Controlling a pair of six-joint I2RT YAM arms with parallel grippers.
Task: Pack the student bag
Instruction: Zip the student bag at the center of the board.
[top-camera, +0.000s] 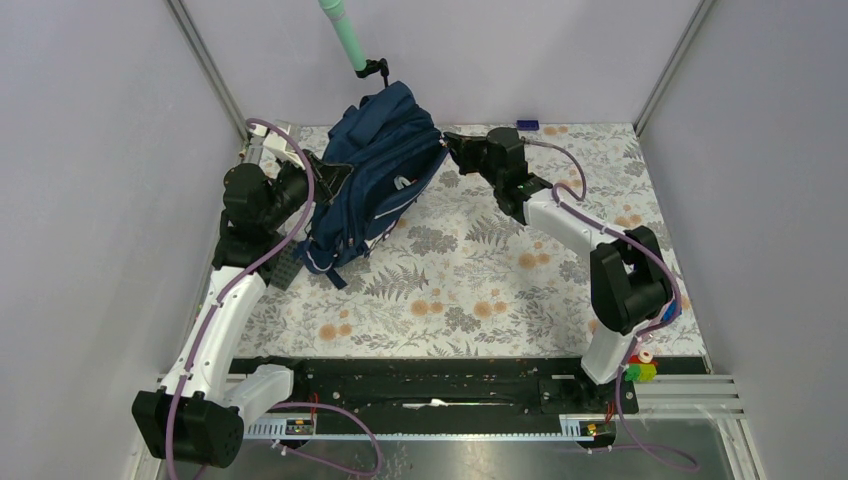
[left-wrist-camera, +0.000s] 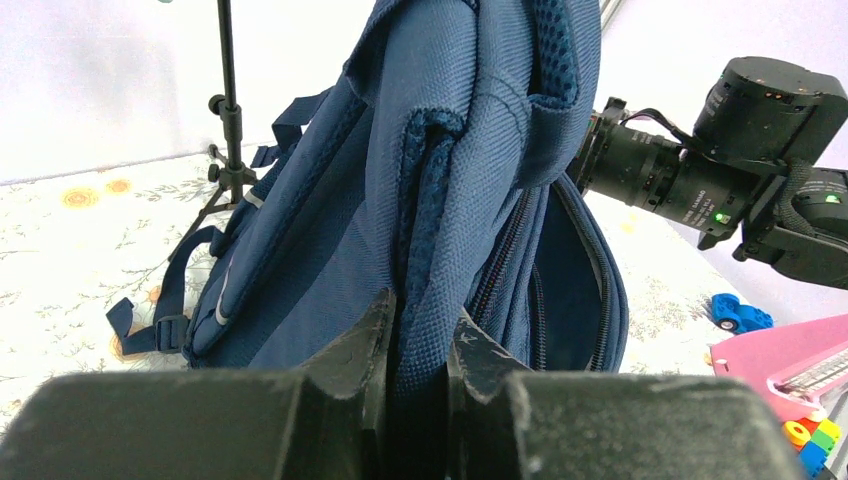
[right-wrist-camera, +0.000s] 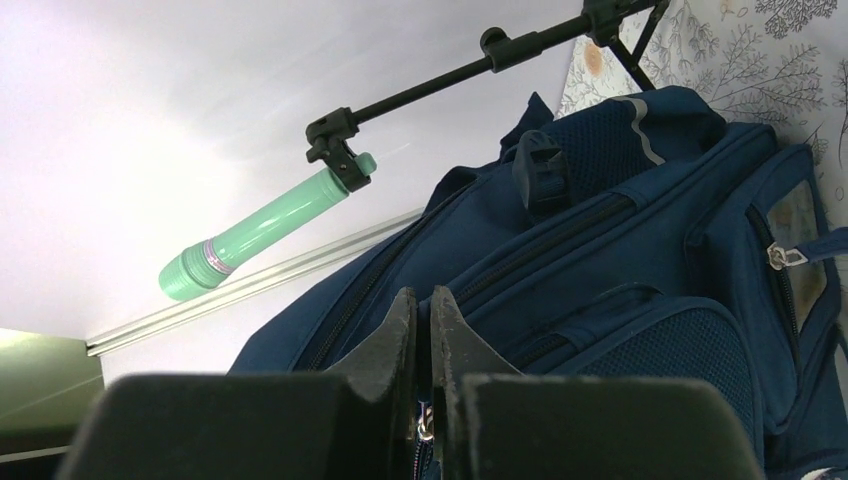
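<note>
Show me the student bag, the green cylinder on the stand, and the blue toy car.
student bag (top-camera: 372, 172), top external view, navy side panel.
green cylinder (right-wrist-camera: 265, 232), right wrist view, mid-barrel.
blue toy car (left-wrist-camera: 738, 312), left wrist view, its body.

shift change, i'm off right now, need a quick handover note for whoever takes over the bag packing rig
Left gripper: shut on a padded edge of the student bag, holding it up.
Right gripper: shut on the bag's zipper line; a metal pull seems to sit between the fingers.
Bag: far left of the table, propped between both arms, near a mint green cylinder on a clamp stand.
Done: one compartment gapes open in the left wrist view; contents not visible.
Left: nothing is being loaded. A blue toy car and coloured bricks lie loose, likely to be packed; then zip.
</note>
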